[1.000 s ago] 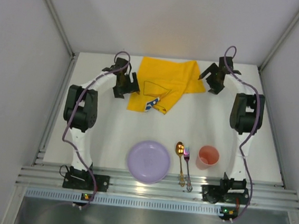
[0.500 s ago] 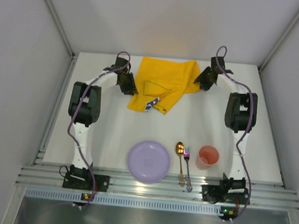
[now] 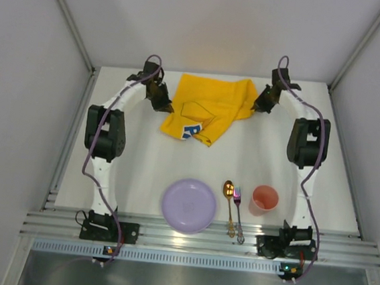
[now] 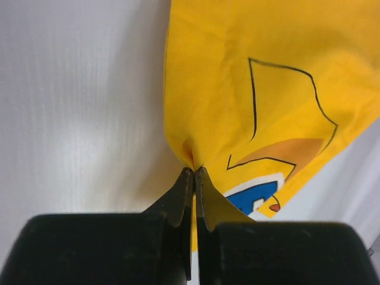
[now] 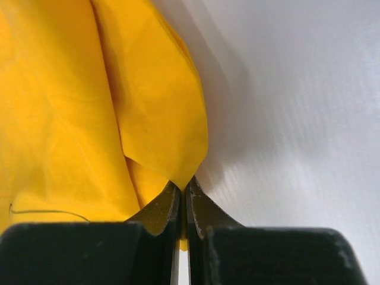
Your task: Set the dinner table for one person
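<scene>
A crumpled yellow printed cloth mat (image 3: 210, 107) lies at the back of the white dinner table (image 3: 147, 169). My left gripper (image 3: 161, 103) is shut on the mat's left edge; the wrist view shows the yellow cloth (image 4: 237, 89) pinched between the fingertips (image 4: 184, 190). My right gripper (image 3: 258, 103) is shut on the mat's right corner, and its wrist view shows the cloth (image 5: 71, 107) caught between the fingertips (image 5: 199, 205). Near the front edge lie a lilac plate (image 3: 188, 205), a gold spoon (image 3: 229, 197), a fork (image 3: 238, 213) and a pink cup (image 3: 264, 199).
Grey walls close in the table on the left, back and right. Aluminium rails (image 3: 201, 236) run along the front edge, where both arm bases are bolted.
Both grippers moved in onto the cloth's left and right sides and shut on it. The mat's edges have lifted and bunched slightly.
</scene>
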Controlling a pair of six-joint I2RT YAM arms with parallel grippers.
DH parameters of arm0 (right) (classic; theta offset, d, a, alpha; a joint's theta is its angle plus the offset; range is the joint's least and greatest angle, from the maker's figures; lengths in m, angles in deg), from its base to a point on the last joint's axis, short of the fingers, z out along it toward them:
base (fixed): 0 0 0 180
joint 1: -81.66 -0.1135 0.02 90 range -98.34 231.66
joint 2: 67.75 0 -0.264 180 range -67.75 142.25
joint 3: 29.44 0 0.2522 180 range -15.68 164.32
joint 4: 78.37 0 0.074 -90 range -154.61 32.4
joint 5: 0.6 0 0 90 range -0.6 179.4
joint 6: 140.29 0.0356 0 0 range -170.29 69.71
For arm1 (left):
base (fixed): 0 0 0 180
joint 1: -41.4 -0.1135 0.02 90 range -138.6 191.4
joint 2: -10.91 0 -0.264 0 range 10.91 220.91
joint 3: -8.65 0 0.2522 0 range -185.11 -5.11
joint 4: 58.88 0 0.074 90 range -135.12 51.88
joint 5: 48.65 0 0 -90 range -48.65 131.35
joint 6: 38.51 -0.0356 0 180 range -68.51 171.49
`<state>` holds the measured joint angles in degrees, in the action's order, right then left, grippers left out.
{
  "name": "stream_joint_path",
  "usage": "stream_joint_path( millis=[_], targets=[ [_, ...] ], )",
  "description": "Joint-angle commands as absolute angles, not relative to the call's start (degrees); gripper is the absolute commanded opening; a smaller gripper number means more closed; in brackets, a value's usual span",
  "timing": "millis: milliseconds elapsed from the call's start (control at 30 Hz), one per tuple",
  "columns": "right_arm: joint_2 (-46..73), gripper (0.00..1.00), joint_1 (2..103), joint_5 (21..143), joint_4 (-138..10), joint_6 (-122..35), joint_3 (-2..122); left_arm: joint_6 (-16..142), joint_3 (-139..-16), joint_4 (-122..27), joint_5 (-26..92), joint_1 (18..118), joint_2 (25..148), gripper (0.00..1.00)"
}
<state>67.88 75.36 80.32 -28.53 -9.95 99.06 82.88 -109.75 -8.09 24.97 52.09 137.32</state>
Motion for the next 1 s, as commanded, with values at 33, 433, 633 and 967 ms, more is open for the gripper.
stream_joint_path(
  millis=[33, 433, 633, 967],
  targets=[
    [64.7, 0.00, 81.2, 79.7, -17.5, -14.4, 109.6, 84.3, -115.6, -3.3, 29.3, 48.3, 124.7, 0.00],
    [72.6, 1.00, 89.5, 67.6, -9.5, -17.0, 118.8, 85.8, -118.1, -2.3, 32.8, 43.9, 130.8, 0.09],
    [63.7, 1.00, 86.6, 65.9, -16.0, -19.5, 107.3, 87.3, -115.3, -3.7, 30.7, 43.8, 135.3, 0.12],
    [60.5, 1.00, 71.3, 61.8, -20.4, -19.7, 97.2, 89.4, -114.1, -3.0, 28.1, 43.8, 139.1, 0.10]
  ],
)
